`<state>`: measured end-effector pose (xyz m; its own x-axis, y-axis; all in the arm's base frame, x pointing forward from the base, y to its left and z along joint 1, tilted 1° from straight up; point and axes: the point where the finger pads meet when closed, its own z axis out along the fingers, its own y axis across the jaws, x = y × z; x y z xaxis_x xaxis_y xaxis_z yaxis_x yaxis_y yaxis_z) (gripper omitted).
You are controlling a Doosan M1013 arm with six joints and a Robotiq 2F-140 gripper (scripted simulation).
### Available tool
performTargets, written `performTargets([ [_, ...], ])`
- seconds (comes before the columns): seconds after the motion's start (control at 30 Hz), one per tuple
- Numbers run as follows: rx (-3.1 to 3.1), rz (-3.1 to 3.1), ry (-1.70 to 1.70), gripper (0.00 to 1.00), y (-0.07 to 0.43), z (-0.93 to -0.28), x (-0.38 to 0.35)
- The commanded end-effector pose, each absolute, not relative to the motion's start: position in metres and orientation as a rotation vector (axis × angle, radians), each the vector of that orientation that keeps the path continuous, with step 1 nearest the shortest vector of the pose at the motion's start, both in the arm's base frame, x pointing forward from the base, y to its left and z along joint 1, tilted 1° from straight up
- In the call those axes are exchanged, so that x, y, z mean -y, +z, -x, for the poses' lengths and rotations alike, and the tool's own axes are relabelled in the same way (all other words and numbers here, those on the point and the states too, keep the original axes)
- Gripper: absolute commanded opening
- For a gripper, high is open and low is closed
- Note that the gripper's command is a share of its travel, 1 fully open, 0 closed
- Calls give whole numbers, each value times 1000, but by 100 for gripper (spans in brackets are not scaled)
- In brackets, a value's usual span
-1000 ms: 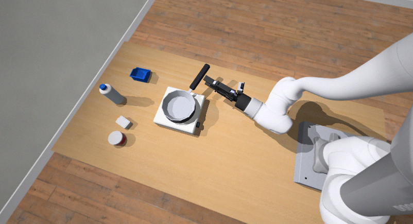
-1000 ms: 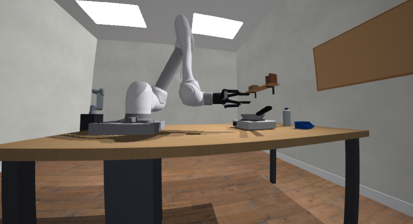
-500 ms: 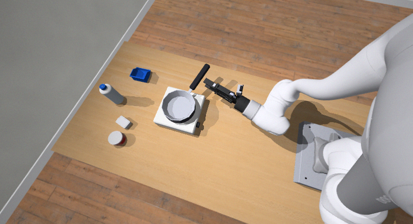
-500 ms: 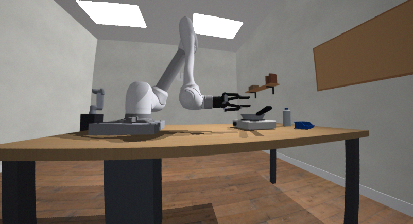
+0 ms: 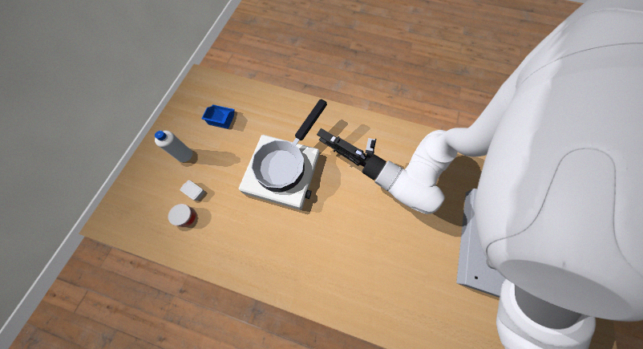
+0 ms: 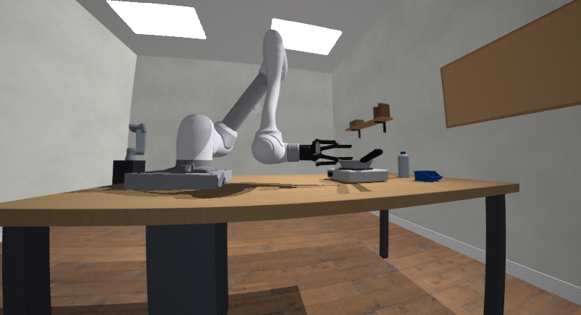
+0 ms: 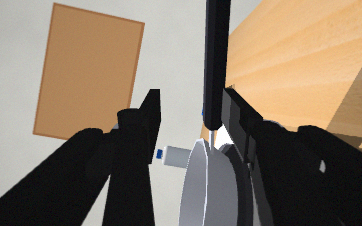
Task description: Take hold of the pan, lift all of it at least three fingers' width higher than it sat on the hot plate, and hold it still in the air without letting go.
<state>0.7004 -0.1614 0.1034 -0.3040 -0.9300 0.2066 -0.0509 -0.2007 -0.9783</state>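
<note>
1. The gripper (image 5: 325, 136) is seen partly apart and empty, held level just right of the handle (image 5: 310, 119).
2. The pan (image 5: 278, 164) is found resting on the hot plate (image 5: 252, 184).
3. A rigid, front-heavy load is expected; the handle should be clamped near the bowl.

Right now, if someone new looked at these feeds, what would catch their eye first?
Probably the big white arm filling the right of the top view, reaching low over the table. Next, its black gripper, partly open and holding nothing, pointing toward the pan's black handle and not touching it. The grey pan sits on the white hot plate mid-table, with a blue-capped bottle and a blue tray towards the wall.
</note>
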Motion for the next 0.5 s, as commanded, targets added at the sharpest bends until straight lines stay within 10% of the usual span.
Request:
performTargets([
  [0.0,-1346,1212,-1592,41,97,-701,162],
  [0.47,-1346,1212,-1592,41,75,-701,162],
])
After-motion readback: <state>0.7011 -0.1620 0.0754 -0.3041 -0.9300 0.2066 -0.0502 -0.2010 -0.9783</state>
